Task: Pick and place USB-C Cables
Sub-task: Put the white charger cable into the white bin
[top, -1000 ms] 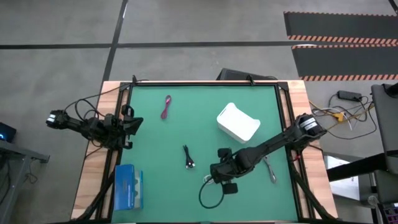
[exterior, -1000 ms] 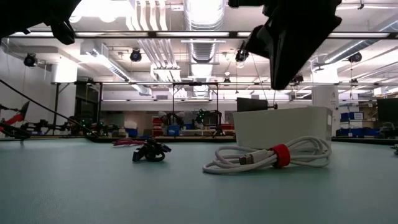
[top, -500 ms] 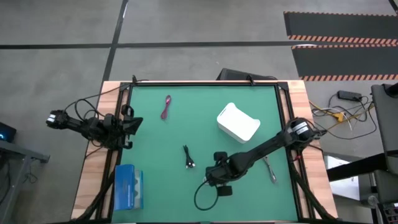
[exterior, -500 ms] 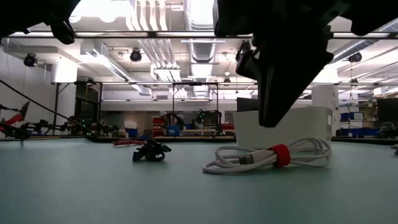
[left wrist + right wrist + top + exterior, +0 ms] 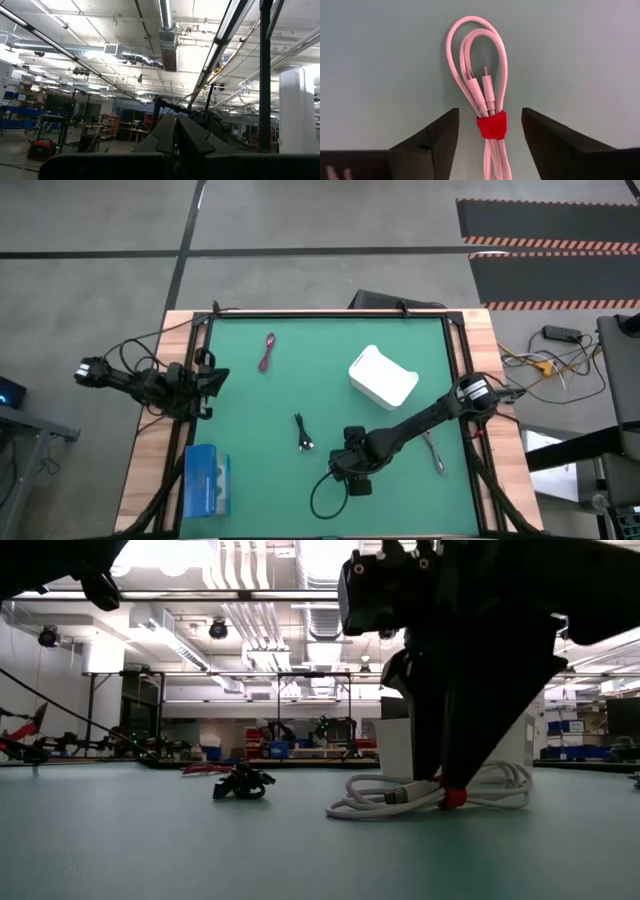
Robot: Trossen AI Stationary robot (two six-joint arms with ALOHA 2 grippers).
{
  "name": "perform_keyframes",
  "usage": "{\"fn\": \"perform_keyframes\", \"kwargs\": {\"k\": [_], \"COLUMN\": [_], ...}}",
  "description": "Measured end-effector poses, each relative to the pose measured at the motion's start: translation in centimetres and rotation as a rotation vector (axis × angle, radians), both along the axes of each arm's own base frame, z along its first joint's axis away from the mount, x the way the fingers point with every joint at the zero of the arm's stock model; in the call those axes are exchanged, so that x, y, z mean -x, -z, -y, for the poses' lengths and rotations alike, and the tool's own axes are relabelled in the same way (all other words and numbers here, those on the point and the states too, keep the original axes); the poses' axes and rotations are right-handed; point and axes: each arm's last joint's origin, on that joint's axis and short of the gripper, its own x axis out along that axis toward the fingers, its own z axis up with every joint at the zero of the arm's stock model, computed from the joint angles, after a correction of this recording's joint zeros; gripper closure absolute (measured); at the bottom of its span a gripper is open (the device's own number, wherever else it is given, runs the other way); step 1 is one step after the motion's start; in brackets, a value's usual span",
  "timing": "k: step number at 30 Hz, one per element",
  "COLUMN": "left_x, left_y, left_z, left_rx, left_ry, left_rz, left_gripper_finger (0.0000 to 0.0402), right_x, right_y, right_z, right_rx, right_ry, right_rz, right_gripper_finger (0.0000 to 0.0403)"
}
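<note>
The right gripper [image 5: 490, 125] is down at the green table [image 5: 400, 330], its fingers [image 5: 425, 145] spread apart on either side of the white cable [image 5: 480, 85], level with the red tie [image 5: 491, 125] that binds the bundle; the low view shows the same cable [image 5: 400, 798] lying flat on the table under the arm. The black cable [image 5: 304, 432] lies near the middle of the table, the magenta cable [image 5: 268, 352] well apart towards the far left, and the grey cable [image 5: 436, 454] just beside the right arm, near the white box [image 5: 383, 376]. The left gripper [image 5: 212, 378] waits at the table's left edge with its fingers [image 5: 172, 135] pressed together, and a flat blue box [image 5: 207, 481] sits at the near left corner.
</note>
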Motion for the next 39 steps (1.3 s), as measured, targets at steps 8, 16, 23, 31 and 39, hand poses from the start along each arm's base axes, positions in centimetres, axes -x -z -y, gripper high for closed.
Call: {"fn": "perform_keyframes", "kwargs": {"k": [8,16,23,31,39], "left_x": [0.0,0.0,0.0,0.0,0.0], "left_y": [0.0,0.0,0.0,0.0,0.0], "left_z": [0.0,0.0,0.0,0.0,0.0], "left_rx": [0.0,0.0,0.0,-0.001,-0.001], "left_ry": [0.0,0.0,0.0,0.0,0.0], "left_rz": [0.0,0.0,0.0,-0.001,0.0], "left_gripper_finger": [0.0401,0.0401,0.0401,0.0401,0.0401], "right_x": [0.0,-0.3,-0.5,-0.5,-0.5], "right_y": [0.2,0.6,1.1,1.1,1.1], "right_z": [0.0,-0.1,-0.2,-0.3,-0.3], "right_rx": [-0.004,-0.004,-0.014,-0.036,-0.055], "right_ry": [0.019,0.028,0.026,0.024,0.025], "right_rz": [-0.004,0.007,0.008,-0.002,-0.009], "right_gripper_finger": [0.0188,0.0196,0.0219,0.0271,0.0331]}}
